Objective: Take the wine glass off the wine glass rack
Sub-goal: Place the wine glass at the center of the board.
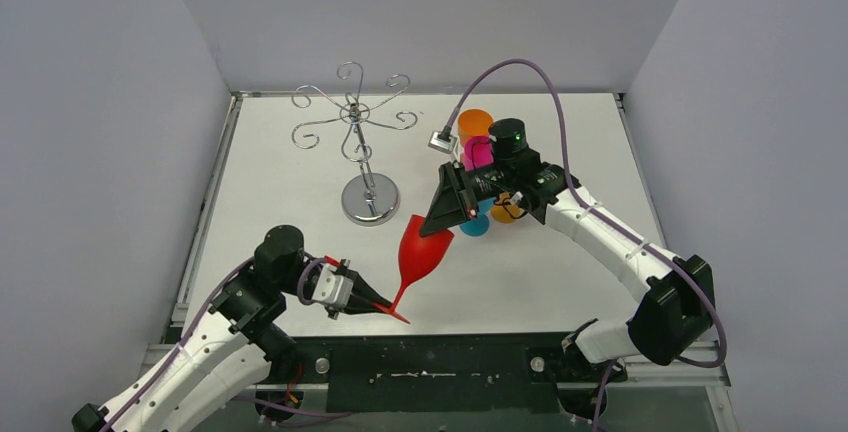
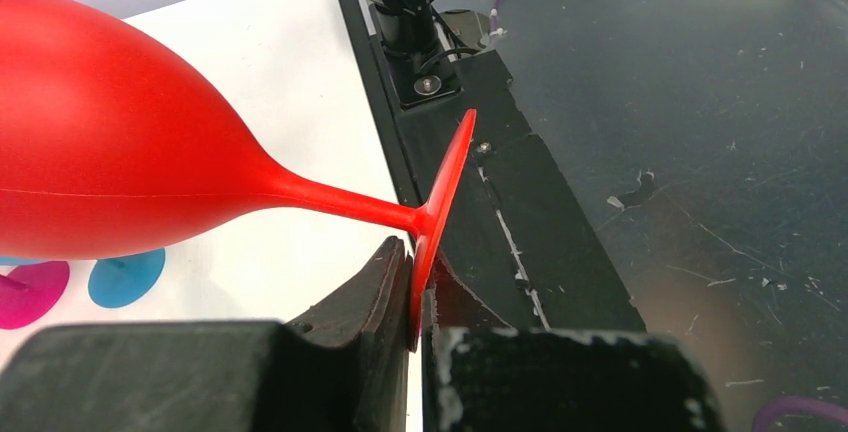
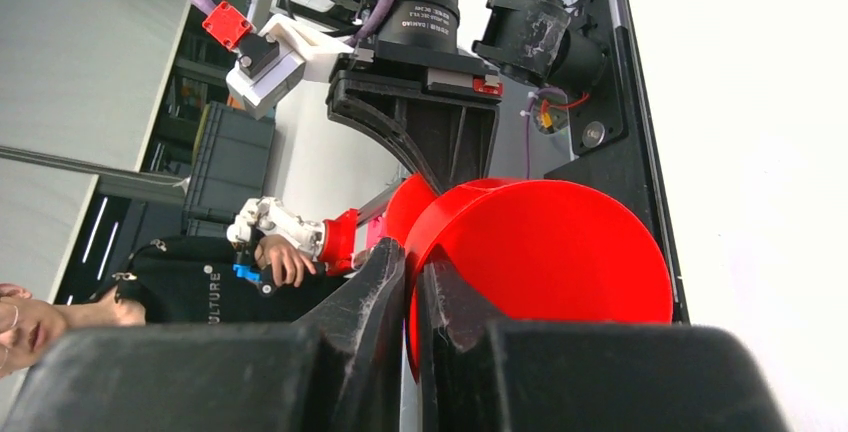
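Step in hand: the wine glass (image 1: 420, 250) is already clear of the wine glass rack (image 1: 355, 137), and I am holding it at both ends.

- Rack: it is standing in the upper left-centre of the top view on its round base, and nothing is hanging from its curled arms.
- Glass: the red glass is held tilted in the lower centre of the top view, well apart from the rack, bowl pointing up-frame and foot toward the near edge of the table (image 1: 560, 272). I cannot tell whether the foot is touching the table.
- Left pincer (image 1: 378, 302): clamped on the foot of the glass. The left wrist view is showing the thin red disc pinched edge-on between the fingers.
- Right pincer (image 1: 442, 226): closed on the rim of the bowl. The right wrist view is showing the red wall squeezed between the fingers.
- A cluster of orange, pink and blue pieces (image 1: 476, 124) is sitting behind the right arm – probably other glasses, though they are partly hidden.

Judgement: this is looking like a handover or a steadying hold before set-down. The next move is calling for one pincer to let go first – moving both arms together is risking a twisted stem.
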